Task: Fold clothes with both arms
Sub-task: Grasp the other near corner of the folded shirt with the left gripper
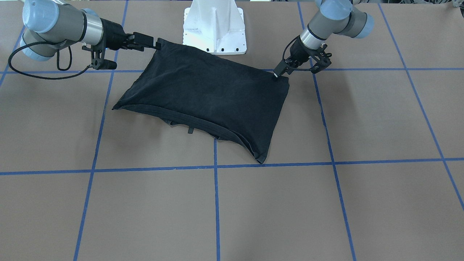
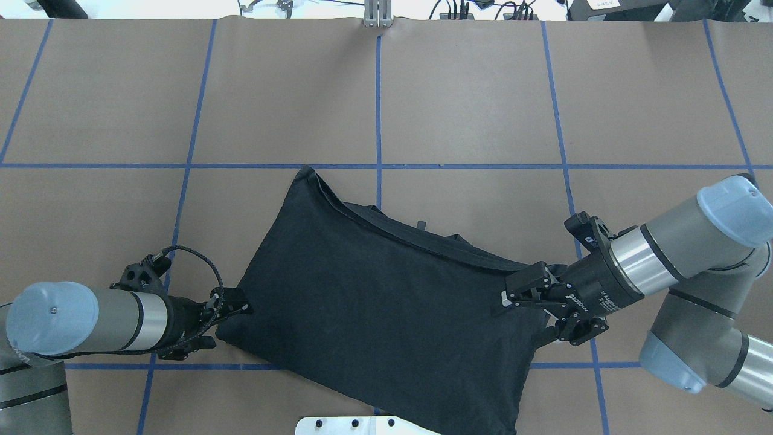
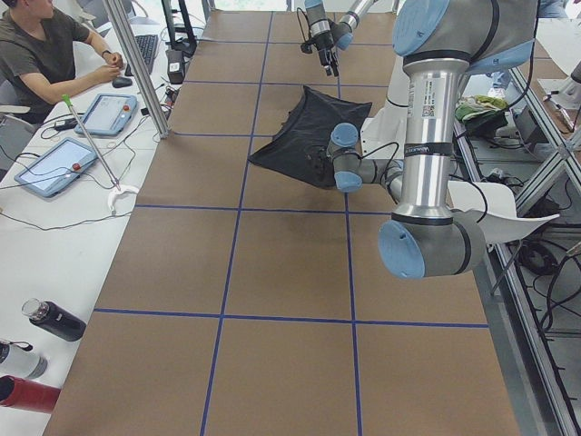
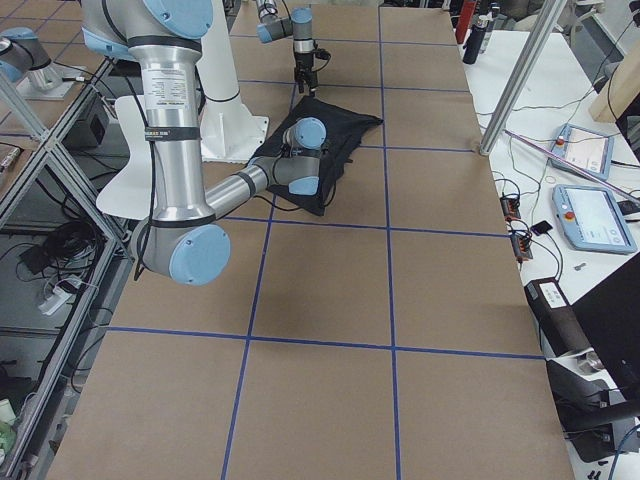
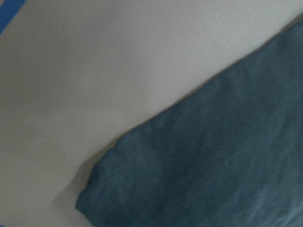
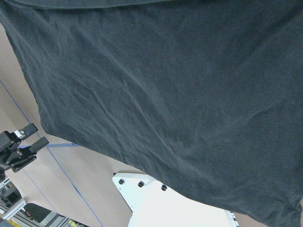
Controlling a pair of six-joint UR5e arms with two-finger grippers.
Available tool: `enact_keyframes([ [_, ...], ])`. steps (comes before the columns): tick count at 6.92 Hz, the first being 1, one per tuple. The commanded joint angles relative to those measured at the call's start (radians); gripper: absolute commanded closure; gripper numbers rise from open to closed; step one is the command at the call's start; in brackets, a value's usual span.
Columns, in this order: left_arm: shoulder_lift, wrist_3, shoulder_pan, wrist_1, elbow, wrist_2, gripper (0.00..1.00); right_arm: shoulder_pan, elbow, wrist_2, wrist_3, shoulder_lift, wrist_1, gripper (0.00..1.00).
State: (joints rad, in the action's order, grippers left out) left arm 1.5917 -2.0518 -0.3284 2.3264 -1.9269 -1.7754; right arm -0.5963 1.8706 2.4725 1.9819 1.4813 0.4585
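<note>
Now T-shirt (image 1: 206,94) corners below both arms' fingers (image 1: 156,45).

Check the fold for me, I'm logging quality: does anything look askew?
The T-shirt lies skewed to the blue grid lines, and its far edges don't line up: inner layers stick out along that side.

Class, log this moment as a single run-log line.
T-shirt: folded, plain side up | left end effector: at corner | right end effector: above corner

T-shirt (image 2: 386,302) logo hidden; its near edge cut off overhead.
</note>
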Motion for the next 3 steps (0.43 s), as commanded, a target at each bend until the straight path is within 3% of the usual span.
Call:
enact_keyframes([
  [1,-0.001,-0.002,0.003,-0.002,0.022,0.004,0.00,-0.005,-0.001,-0.001,0.000,0.001,0.002,0.00],
  [3,0.001,-0.002,0.005,-0.004,0.028,0.004,0.00,-0.010,-0.001,-0.001,0.000,0.001,0.002,0.00],
])
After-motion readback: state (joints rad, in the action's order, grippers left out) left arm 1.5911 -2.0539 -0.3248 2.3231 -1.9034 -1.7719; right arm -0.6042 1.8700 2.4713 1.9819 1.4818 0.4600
